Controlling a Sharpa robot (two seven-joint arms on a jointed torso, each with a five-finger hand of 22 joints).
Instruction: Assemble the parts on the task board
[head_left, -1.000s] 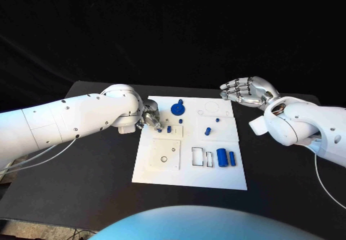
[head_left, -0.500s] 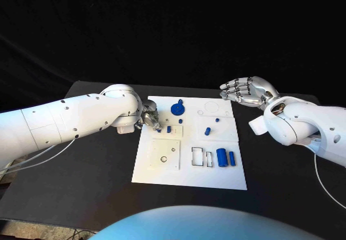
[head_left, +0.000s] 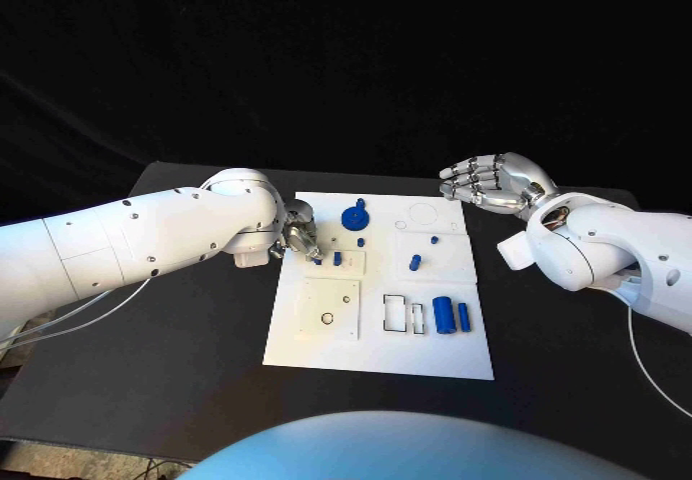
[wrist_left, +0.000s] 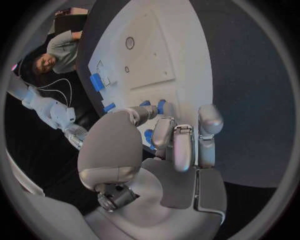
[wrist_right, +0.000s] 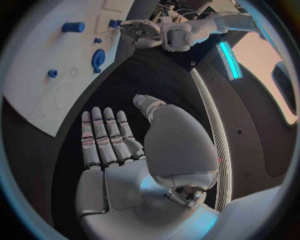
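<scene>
Task board (head_left: 378, 345): several blue parts (head_left: 446, 314) still loose; left hand (head_left: 302, 238) pinching a small peg (head_left: 317, 258), right hand (head_left: 493, 182) empty, fingers apart.

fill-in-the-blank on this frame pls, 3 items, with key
1. The right hand holds nothing, its fingers ____.
2. The left hand works at the task board's ____ edge, by the robot's own sides.
3. The two blue cylinders lie beside empty ____ outlines on the board.

Missing words: apart; left; rectangular
</scene>
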